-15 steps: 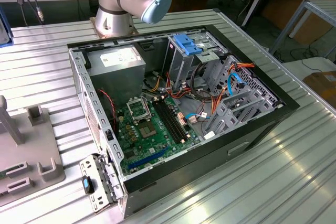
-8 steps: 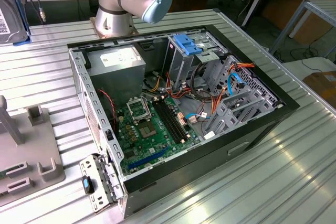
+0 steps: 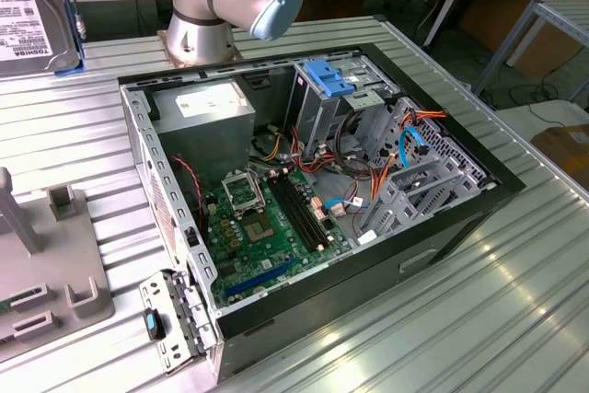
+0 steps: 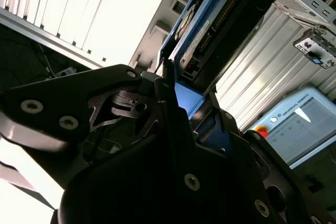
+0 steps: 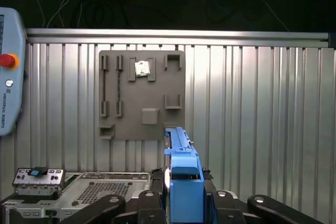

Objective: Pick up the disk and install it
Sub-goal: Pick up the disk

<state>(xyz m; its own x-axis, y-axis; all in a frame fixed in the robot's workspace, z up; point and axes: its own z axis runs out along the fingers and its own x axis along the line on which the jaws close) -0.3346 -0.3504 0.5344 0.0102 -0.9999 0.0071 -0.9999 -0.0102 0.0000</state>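
Note:
The disk (image 3: 28, 16) hangs in the air at the exterior view's upper left, silvery face outward, with a blue rail along its edge. In the first wrist view I see it edge-on as a blue carrier strip (image 5: 184, 171) rising from between the dark fingers of my gripper (image 5: 185, 190). In the second wrist view the disk (image 4: 220, 19) sticks out from the gripper (image 4: 189, 98), its dark body framed in blue. The gripper is shut on the disk, above the ribbed metal table and away from the computer case.
The open computer case (image 3: 138, 135) lies on the table, with a motherboard, a light-blue bracket (image 3: 329, 75) and a grey drive cage (image 3: 405, 172) inside. A grey fixture plate (image 3: 46, 264) sits at the exterior view's left. A teach pendant (image 5: 8, 72) lies beside the plate.

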